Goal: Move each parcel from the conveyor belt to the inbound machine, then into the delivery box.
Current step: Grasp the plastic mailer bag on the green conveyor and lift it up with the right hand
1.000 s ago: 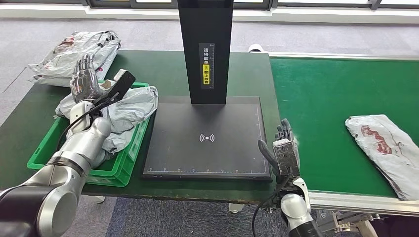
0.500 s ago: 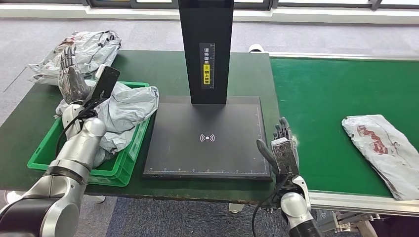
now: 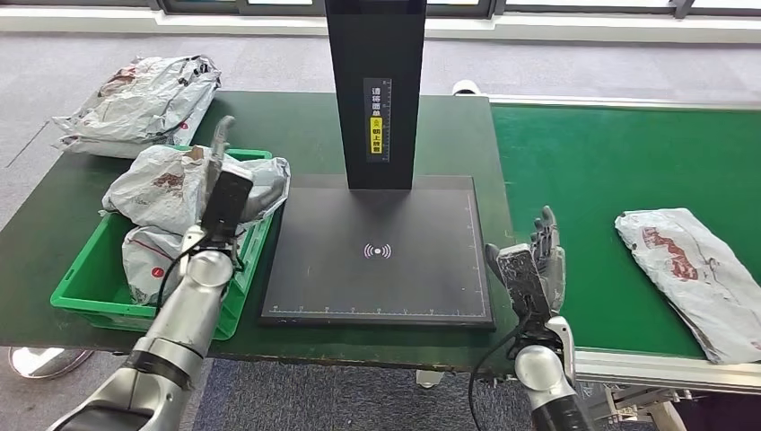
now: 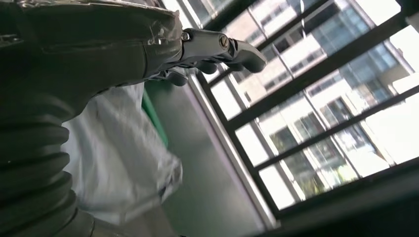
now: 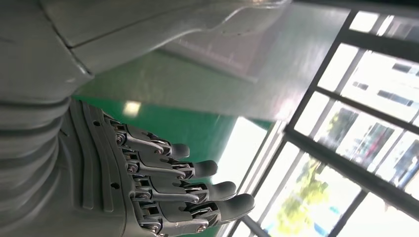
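A grey parcel [image 3: 695,268] with a red print lies on the green conveyor belt [image 3: 610,162] at the right. My right hand [image 3: 537,266] is raised at the belt's near left edge, well left of that parcel, fingers [image 5: 197,190] spread and holding nothing. The inbound machine's black scan pad [image 3: 377,251] is bare under its black column [image 3: 372,90]. Crumpled grey parcels [image 3: 166,193] fill the green delivery box [image 3: 90,305]. My left hand [image 3: 224,180] stands over the box's right rim, fingers [image 4: 217,47] straight, nothing in it, with a parcel [image 4: 123,158] just behind.
More grey parcels [image 3: 144,99] are heaped at the far left corner of the dark green table [image 3: 449,135]. Grey carpet runs behind the table, with window frames beyond.
My left arm has swung from over the box's left side to its right rim, uncovering the parcels. My right hand has shifted slightly right. The belt parcel has crept a little left.
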Robot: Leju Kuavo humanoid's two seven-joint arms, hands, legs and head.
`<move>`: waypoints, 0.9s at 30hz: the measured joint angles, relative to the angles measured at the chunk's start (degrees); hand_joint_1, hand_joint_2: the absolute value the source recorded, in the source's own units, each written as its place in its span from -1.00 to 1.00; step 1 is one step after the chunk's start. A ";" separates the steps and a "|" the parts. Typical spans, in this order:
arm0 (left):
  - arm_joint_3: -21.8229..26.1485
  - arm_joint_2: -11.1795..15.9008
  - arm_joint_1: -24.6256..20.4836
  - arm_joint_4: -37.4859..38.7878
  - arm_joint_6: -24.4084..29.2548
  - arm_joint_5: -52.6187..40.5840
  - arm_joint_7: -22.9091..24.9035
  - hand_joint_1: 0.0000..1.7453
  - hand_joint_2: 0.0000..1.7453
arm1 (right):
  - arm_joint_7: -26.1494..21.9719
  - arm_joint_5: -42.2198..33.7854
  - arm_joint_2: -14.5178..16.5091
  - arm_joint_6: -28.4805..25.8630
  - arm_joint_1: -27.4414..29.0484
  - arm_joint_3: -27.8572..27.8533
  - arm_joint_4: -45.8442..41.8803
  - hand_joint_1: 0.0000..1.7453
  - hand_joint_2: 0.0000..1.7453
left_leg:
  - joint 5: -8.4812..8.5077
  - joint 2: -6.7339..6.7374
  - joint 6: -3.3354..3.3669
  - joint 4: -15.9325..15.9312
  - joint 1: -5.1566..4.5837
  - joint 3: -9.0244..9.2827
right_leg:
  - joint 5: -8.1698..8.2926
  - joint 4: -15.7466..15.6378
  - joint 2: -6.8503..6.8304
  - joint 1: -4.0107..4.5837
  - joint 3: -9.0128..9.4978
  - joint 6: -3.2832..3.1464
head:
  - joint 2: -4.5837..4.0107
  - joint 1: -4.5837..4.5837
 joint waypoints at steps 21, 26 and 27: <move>-12.75 -6.06 6.02 0.08 -8.17 6.09 0.52 -1.00 1.00 | 22.68 46.28 -1.38 -10.80 -3.18 -12.94 11.51 -1.00 1.00 | -0.09 0.01 0.08 0.03 -0.03 -0.03 | -0.05 -0.01 0.00 -0.05 -0.01 0.07 | 0.00 0.01; -13.33 -6.72 5.35 2.31 -8.18 6.13 -0.38 -1.00 1.00 | 25.75 49.82 -2.32 -9.04 -5.22 -17.35 16.72 -1.00 1.00 | -0.09 0.01 0.08 0.04 -0.05 -0.03 | -0.05 -0.01 0.00 -0.05 -0.02 0.08 | 0.00 0.01; -13.34 -6.81 5.20 2.74 -8.18 6.17 -0.46 -1.00 1.00 | 25.80 49.92 -2.46 -9.02 -5.54 -18.15 17.60 -1.00 1.00 | -0.09 0.01 0.08 0.04 -0.05 -0.03 | -0.05 -0.01 -0.01 -0.04 -0.02 0.08 | 0.00 0.01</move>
